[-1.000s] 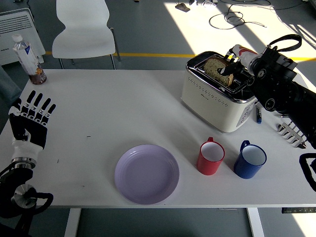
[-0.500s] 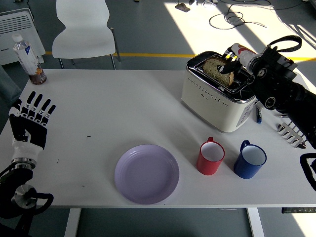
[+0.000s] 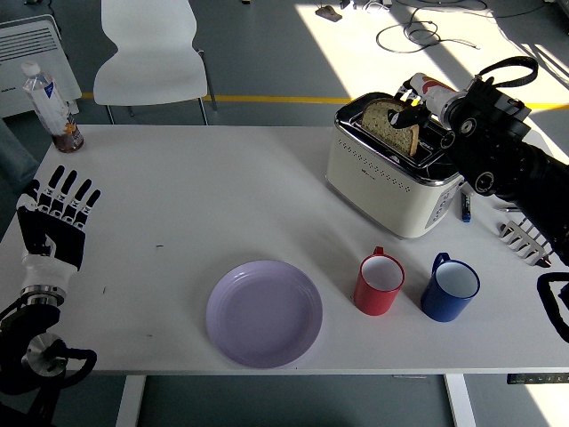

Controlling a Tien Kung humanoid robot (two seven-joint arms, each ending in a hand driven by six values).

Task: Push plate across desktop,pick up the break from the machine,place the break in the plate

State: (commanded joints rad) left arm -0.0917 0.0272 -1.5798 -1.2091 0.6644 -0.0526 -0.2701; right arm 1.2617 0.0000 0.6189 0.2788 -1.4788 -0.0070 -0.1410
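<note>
The right hand [image 3: 425, 107] pinches the bread [image 3: 392, 126] at its right edge, the slice standing in the toaster [image 3: 391, 173] below the fingers, while the left hand [image 3: 55, 220] rests spread and empty.

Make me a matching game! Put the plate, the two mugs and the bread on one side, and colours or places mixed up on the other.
Things:
1. plate
2. mug beside the plate
3. mug nearer the table's right edge
4. bread

Matches:
A. blue
B. in the toaster, held by the right hand
C. lilac
D. red

Pairs: 1-C, 2-D, 3-A, 4-B
</note>
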